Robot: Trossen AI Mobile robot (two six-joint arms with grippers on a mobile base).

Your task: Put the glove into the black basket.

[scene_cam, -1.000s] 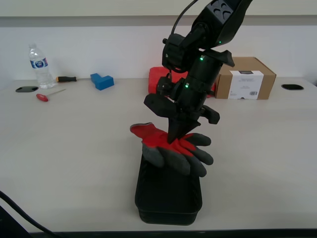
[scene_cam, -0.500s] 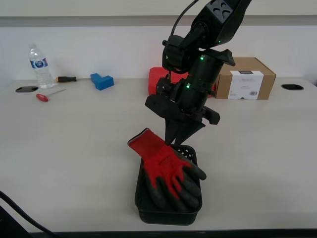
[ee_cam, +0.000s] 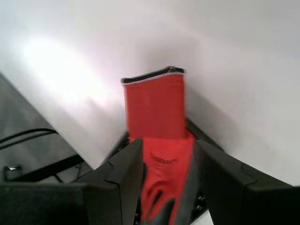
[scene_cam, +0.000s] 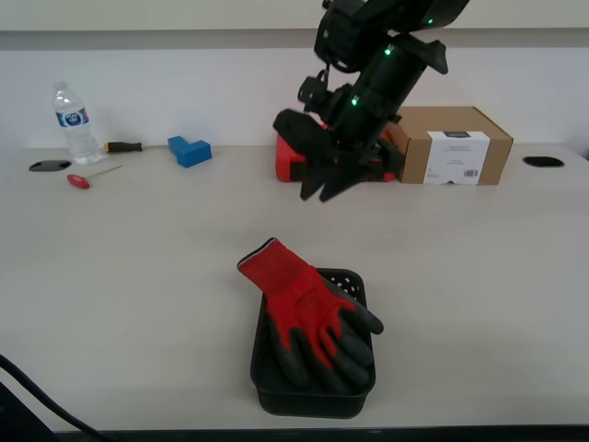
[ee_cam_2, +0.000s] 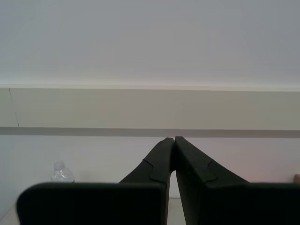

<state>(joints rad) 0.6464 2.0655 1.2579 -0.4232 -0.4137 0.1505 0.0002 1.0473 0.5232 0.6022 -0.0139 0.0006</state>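
Red knit glove with dark grey rubber-coated fingers (scene_cam: 308, 318) lies across small black perforated plastic basket (scene_cam: 313, 391) near counter's (scene_cam: 138, 267) front edge, cuff overhanging. First claw (scene_cam: 317, 189) raised above, released. Second claw (ee_cam_2: 174, 143) apparently clenched, empty.

Exterior view: frontal, across the table (scene_cam: 138, 276) toward the wall. First wrist view: downward, close over the glove (ee_cam: 161, 136), shared with exterior (scene_cam: 308, 308). Second wrist view: level, facing the wall.
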